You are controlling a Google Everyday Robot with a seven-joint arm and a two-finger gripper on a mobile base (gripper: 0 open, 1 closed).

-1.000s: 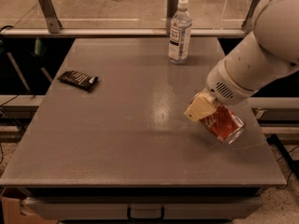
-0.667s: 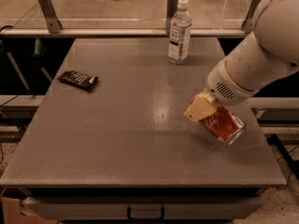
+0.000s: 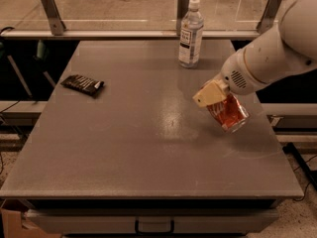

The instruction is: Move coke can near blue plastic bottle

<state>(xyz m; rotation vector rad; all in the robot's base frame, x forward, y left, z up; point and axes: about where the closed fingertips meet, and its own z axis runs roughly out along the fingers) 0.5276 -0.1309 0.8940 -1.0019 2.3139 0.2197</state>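
Note:
The red coke can (image 3: 231, 115) is tilted and held just above the table's right side. My gripper (image 3: 219, 104) is shut on it. One beige finger (image 3: 208, 94) shows on the can's left; the other is hidden behind the can. The clear blue plastic bottle (image 3: 190, 32), with a white cap and a label, stands upright at the table's far edge. It is behind the can and a little to its left, well apart from it. My white arm (image 3: 277, 53) reaches in from the upper right.
A dark flat snack wrapper (image 3: 82, 85) lies on the left of the grey table (image 3: 124, 148). A glass barrier with metal posts (image 3: 49, 9) runs along the far edge. The table's right edge is close to the can.
My gripper and the can have moved up and away from me, toward the bottle. The bottle and the wrapper have not moved.

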